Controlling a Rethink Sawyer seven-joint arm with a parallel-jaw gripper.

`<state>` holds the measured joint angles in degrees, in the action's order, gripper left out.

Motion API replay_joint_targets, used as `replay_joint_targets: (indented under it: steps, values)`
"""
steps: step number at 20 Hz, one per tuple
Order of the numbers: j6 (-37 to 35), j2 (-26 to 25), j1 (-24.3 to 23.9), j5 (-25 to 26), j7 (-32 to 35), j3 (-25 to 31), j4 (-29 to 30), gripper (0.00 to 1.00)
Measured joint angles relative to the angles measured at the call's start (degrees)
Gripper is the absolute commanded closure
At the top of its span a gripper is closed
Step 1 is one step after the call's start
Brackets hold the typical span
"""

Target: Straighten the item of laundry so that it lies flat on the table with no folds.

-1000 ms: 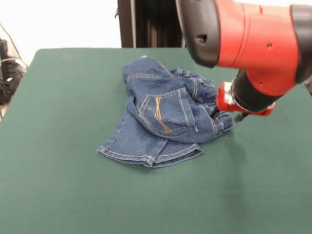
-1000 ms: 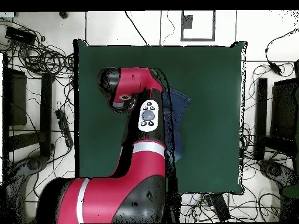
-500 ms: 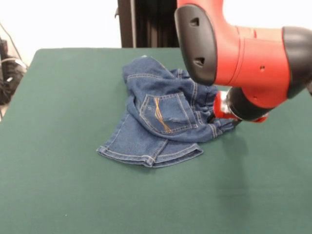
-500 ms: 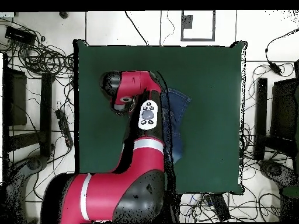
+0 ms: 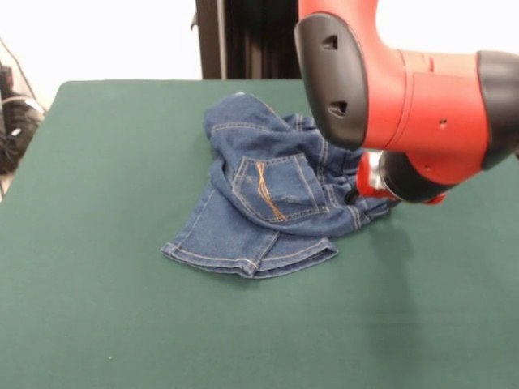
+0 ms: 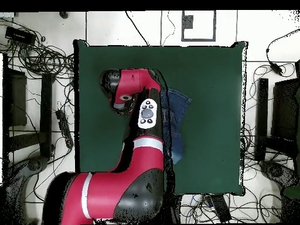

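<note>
Red and black gripper [image 5: 366, 191] low at the edge of the small crumpled blue denim jeans [image 5: 272, 198], touching the cloth; cannot tell if apart or together, fingers hidden behind the big red arm [image 5: 413, 97]. Jeans bunched near the middle of the dark green felt table [image 5: 97, 162], back pocket facing up. From overhead, mostly covered by the arm, only a strip of denim showing.

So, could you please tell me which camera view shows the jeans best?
The front view: the jeans lie crumpled and folded on the table, back pocket and leg hems plain. In the overhead view the arm covers most of them, leaving only a blue strip.
</note>
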<state>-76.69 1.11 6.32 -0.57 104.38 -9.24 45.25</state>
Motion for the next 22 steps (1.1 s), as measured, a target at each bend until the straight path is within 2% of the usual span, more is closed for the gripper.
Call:
replay_joint_targets:
  steps: [5, 6, 22]
  values:
    - [-2.8, -1.7, 0.3, 0.2, 0.0, -0.8, -2.7, 0.0]
    - [-3.6, -1.9, 0.5, 0.3, 0.0, -1.0, -3.3, 1.0]
    - [-4.4, -1.9, 1.4, 1.5, 0.0, -1.3, -3.7, 1.0]
